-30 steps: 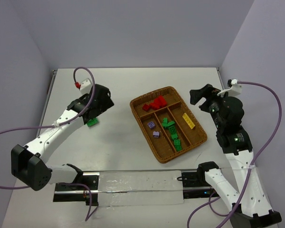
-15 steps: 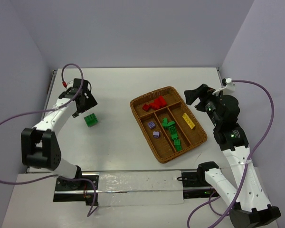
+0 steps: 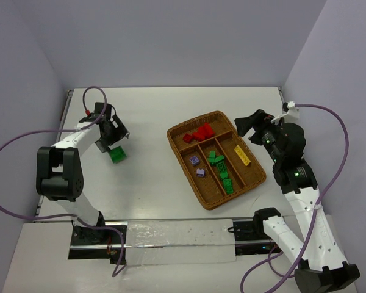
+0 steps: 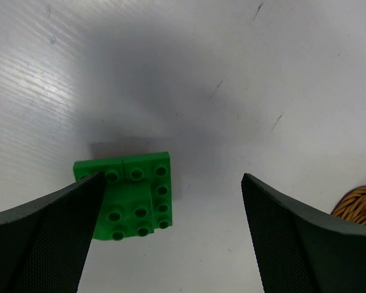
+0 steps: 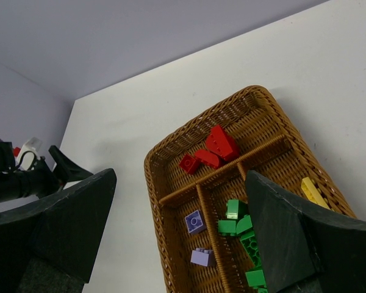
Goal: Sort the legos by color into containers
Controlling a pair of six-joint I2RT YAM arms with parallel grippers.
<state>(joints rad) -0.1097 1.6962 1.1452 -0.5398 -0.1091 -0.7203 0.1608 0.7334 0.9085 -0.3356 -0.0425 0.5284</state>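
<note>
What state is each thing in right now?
tray: partly filled
red legos: in the crosswise section
green legos: in the middle slot
purple legos: in the left-hand slot
yellow lego: in the right-hand slot
loose green lego: on the table, outside the tray
left tool: open above the loose green lego, not gripping
right tool: open, empty, beside the tray

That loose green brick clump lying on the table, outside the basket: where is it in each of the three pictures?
Top external: the green clump lies on the table, left of centre.
Left wrist: the green clump is at lower left, seen close up.
Right wrist: not in it.
Shared landmark: the wicker tray, at centre right in the top view, at the right edge in the left wrist view, and in the middle of the right wrist view.
</note>
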